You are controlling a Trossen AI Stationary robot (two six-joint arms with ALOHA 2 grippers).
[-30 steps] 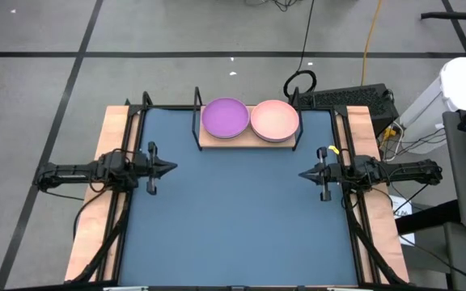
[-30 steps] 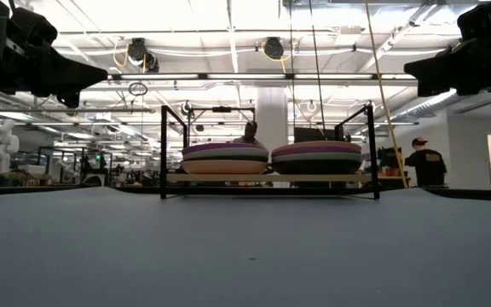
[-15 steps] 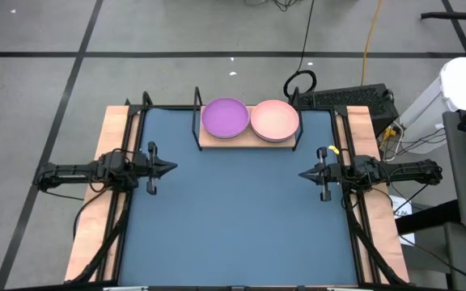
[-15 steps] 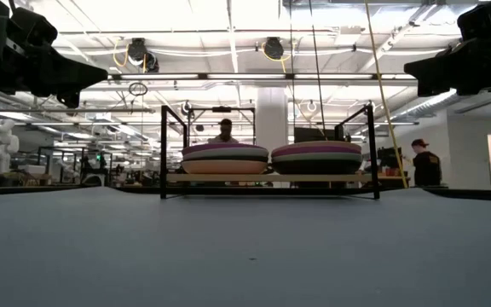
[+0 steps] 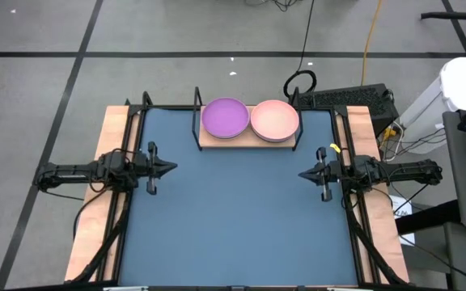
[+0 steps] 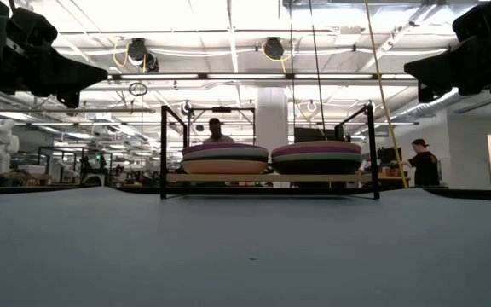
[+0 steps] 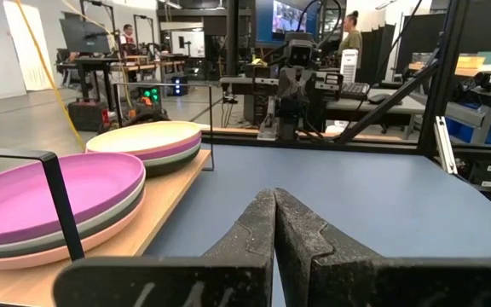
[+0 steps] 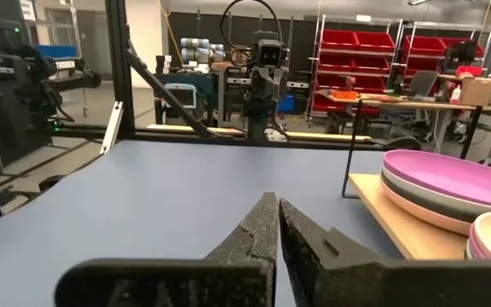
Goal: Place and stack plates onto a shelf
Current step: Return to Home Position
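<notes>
- Two stacks of plates sit side by side on the shelf: purple plate tops the left stack, pink plate the right.
- I read the shelf at the far edge of the desk, long axis left-to-right along it.
- Left gripper hovers at the left edge, fingers closed empty, aimed inward.
- Right gripper mirrors it opposite, fingers closed, well apart.

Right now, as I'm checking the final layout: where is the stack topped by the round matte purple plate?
In the high view the purple-topped stack sits on the left half of the light-wood shelf, beside the pink-topped stack.
</notes>
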